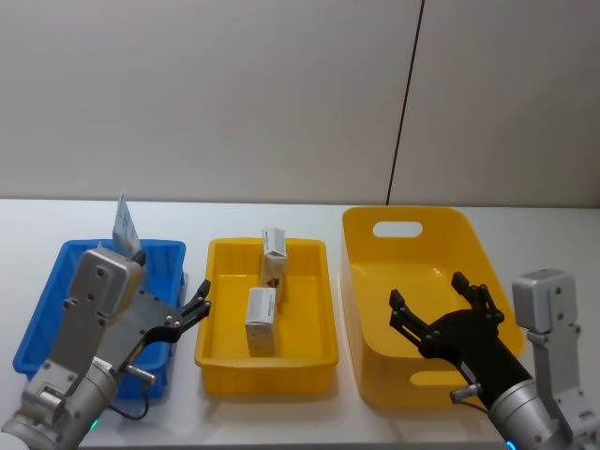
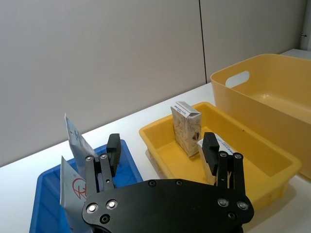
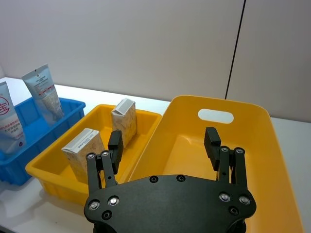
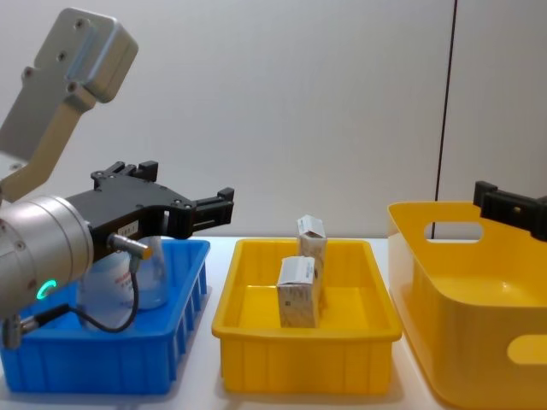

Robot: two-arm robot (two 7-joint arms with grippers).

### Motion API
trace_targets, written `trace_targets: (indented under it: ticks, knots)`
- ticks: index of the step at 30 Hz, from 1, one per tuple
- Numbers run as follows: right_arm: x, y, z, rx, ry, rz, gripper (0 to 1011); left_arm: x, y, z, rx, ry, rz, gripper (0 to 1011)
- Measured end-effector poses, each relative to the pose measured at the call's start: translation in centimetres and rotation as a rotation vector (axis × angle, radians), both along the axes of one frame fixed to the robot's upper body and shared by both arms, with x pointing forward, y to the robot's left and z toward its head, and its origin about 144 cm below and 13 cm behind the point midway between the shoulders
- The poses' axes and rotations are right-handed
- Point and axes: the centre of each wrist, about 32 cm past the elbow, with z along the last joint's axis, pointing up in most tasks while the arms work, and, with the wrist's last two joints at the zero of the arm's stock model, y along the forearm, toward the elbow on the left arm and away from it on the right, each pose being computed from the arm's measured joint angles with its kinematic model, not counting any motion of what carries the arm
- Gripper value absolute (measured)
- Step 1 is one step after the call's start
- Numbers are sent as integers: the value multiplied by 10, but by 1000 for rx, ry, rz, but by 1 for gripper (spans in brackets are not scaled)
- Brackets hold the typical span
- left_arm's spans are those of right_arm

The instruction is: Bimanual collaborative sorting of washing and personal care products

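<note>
Three containers stand in a row along the front edge of the white surface [image 1: 281,214]: a blue tray [image 1: 54,292] towards the left end, a shallow yellow tray [image 1: 267,364] in the middle, and a deep yellow bin [image 1: 364,281] towards the right end. Two tubes [image 3: 43,92] [image 3: 7,121] stand upright in the blue tray, one behind the other. Two cartons stand in the yellow tray, the rear carton [image 1: 274,253] near its back wall and the front carton [image 1: 260,321] nearer the middle. The left gripper [image 2: 162,143] hovers over the blue tray with its fingers spread, holding nothing. The right gripper [image 1: 427,291] hangs over the bin, likewise spread and empty.
</note>
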Motion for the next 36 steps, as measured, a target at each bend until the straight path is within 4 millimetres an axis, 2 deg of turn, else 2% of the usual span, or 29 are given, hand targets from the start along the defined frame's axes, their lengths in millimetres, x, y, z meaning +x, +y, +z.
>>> trace_targets:
  ticks: [36]
  knots:
    - [0, 0, 0, 0, 0, 0, 1004, 0, 0, 0, 0, 0, 0, 1001]
